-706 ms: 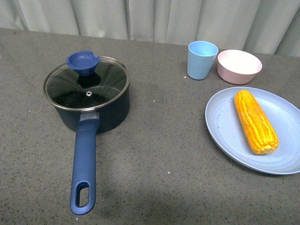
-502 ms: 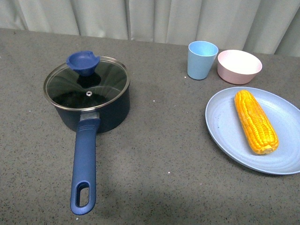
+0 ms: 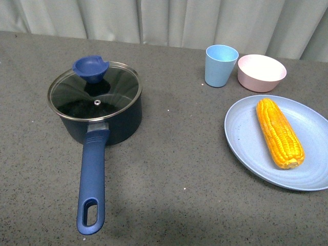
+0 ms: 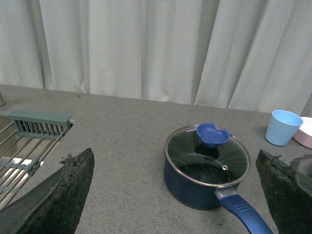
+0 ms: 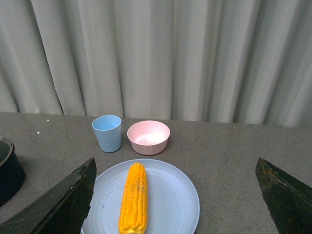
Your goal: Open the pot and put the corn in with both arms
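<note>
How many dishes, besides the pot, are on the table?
3: light blue cup at the back, pink bowl right of it, blue plate in front holding the corn. None seem hidden.

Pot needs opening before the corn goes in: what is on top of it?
A glass lid with a blue knob sits on the pot. Reflections hide much of the inside.
</note>
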### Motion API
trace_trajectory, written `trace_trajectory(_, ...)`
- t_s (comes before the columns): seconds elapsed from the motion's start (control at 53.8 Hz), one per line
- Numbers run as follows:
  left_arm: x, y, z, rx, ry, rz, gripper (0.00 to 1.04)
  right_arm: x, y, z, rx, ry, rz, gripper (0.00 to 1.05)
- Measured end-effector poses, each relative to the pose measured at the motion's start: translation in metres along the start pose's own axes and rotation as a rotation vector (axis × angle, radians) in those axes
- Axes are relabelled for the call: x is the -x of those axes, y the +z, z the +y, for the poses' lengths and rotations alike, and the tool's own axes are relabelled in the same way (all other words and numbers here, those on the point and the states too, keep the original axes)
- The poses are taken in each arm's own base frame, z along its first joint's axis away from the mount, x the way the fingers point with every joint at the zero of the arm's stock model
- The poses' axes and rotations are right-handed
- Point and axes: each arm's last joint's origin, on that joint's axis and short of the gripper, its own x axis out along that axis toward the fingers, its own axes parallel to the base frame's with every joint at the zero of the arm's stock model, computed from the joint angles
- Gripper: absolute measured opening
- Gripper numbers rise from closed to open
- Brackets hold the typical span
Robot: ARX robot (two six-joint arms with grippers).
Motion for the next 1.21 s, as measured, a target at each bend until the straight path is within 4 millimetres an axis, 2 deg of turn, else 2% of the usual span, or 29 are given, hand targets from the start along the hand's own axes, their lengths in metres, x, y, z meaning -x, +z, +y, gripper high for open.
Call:
trace_trajectory(1.059, 0.0000, 0.0000, 0.0000, 0.000, 0.002, 0.000, 0.98, 0.0000, 0.0000, 0.0000, 0.000, 0.000, 0.000, 0.96)
trace_trajectory(1.208, -0.0078, 0.0016, 0.0012, 0.039, 0.266, -0.001, 0.98, 0.0000, 0.0000, 0.0000, 0.000, 0.000, 0.000, 0.96)
